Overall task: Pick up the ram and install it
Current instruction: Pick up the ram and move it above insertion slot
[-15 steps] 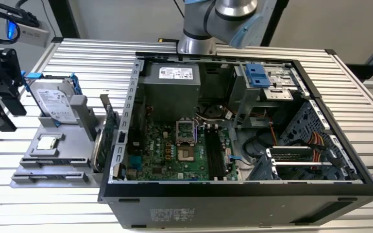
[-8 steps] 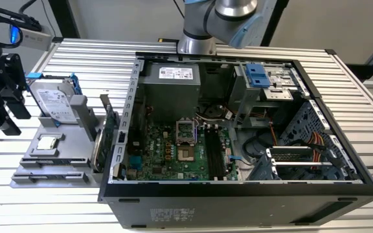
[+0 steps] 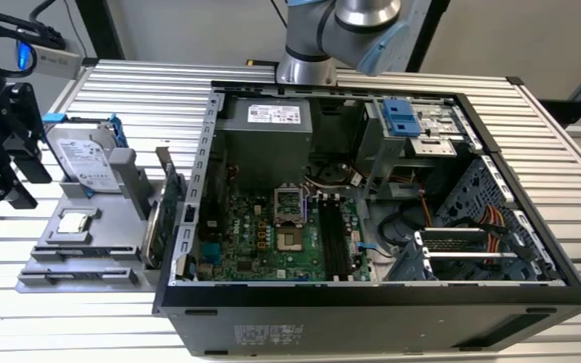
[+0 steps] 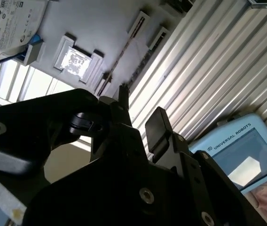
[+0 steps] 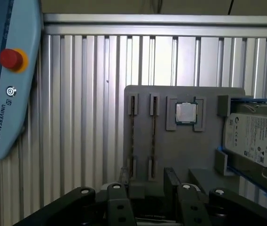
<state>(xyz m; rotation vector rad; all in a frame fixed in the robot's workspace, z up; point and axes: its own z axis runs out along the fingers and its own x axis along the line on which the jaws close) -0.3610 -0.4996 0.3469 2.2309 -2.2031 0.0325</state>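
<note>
Claw [image 5: 147,178] hangs above the near edge of the grey holder [image 5: 185,150], fingers apart and gripping nothing; in the first wrist view bare holder shows in the gap between them. In the exterior view it sits at that view's far left, clear of the open computer case [image 3: 371,306].

The ram [image 5: 153,136] stands on edge in the holder's narrow slot nearer the processor chip [image 5: 186,113], and from above it is just a thin line. In the exterior view it is the low strip [image 3: 151,233] just beside the taller green card [image 3: 175,204], which stands close against the case's outer wall, so little room is left on that side. On the holder's other side the hard drive [image 5: 251,134] leans in its blue frame.

Ribbed metal surface [image 3: 88,302] lies bare around the holder's free edges. A teach pendant [image 5: 4,94] rests on the surface, well apart from the holder.

Inside the case the motherboard [image 3: 260,234] lies flat and the black memory slots [image 3: 333,242] run beside the processor socket [image 3: 288,203]. The space above the slots is open, bounded by the drive cage [image 3: 411,132] and cables [image 3: 492,219] toward the exterior view's right.
</note>
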